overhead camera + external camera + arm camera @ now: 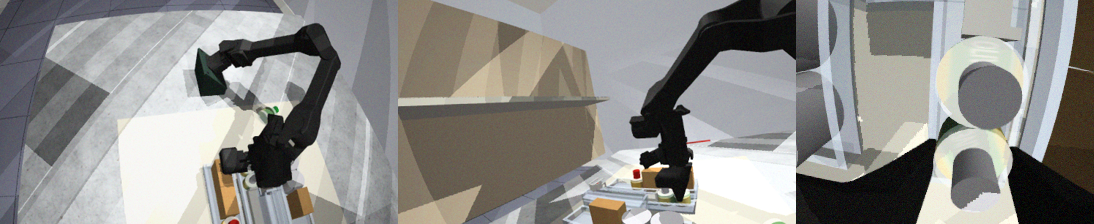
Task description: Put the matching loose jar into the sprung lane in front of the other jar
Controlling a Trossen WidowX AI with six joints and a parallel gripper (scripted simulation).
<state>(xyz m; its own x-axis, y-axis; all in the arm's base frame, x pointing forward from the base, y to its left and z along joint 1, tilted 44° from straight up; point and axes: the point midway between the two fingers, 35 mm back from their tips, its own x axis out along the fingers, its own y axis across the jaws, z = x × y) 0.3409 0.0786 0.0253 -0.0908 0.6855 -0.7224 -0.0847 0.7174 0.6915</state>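
Note:
My gripper (972, 149) (683, 194) points down over the sprung lane and is shut on a grey-capped jar (942, 162) (688, 197) with pale green and yellow sides. The held jar is upright, inside or just over the lane's front end; the wrist view does not show whether its base touches the floor. The matching jar (946, 82) (665, 197) (251, 181) stands right behind it in the same lane (939, 65), close to or touching it. Behind that is the pale pusher plate (991, 20). The low front stop is hidden by the gripper.
Orange-brown boxes (227, 199) (652, 177) and a red-capped jar (636, 180) (231, 220) occupy a neighbouring lane. Another box (301, 202) (607, 210) and grey cylinders (813, 112) are on the other side. A green-capped jar (268, 114) lies by the arm.

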